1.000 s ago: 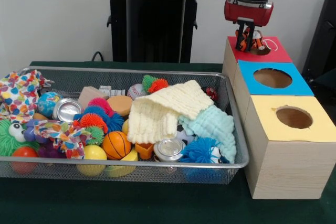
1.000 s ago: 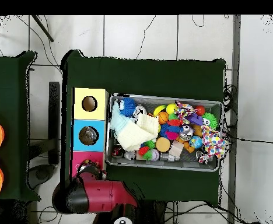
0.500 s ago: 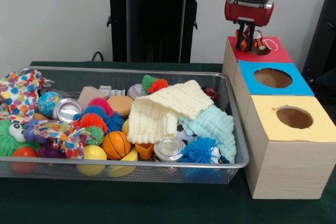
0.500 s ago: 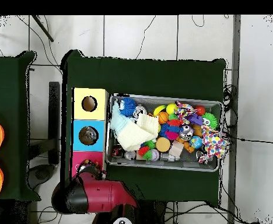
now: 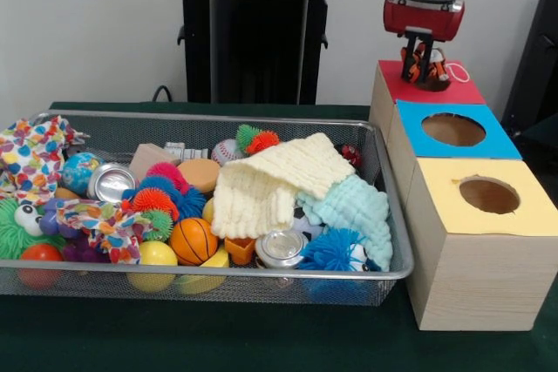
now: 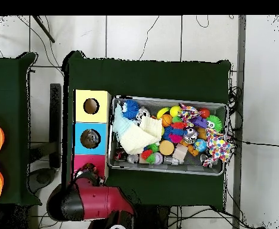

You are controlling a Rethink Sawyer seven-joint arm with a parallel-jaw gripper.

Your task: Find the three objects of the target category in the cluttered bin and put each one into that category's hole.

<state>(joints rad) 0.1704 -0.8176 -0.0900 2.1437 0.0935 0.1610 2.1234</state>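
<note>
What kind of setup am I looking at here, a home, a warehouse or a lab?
Most likely a robotics lab test station. A green-covered table holds a wire-mesh bin crammed with toys and three wooden sorting boxes with coloured tops, and loose cables trail over the tiled floor.

Arm comes down from the top edge at right of the front view — black forearm, red wrist housing. Gripper (image 5: 425,65) points straight down, fingers closed on a small orange-and-black striped toy (image 5: 429,64). Overhead view: red arm (image 6: 100,201) low left.
</note>
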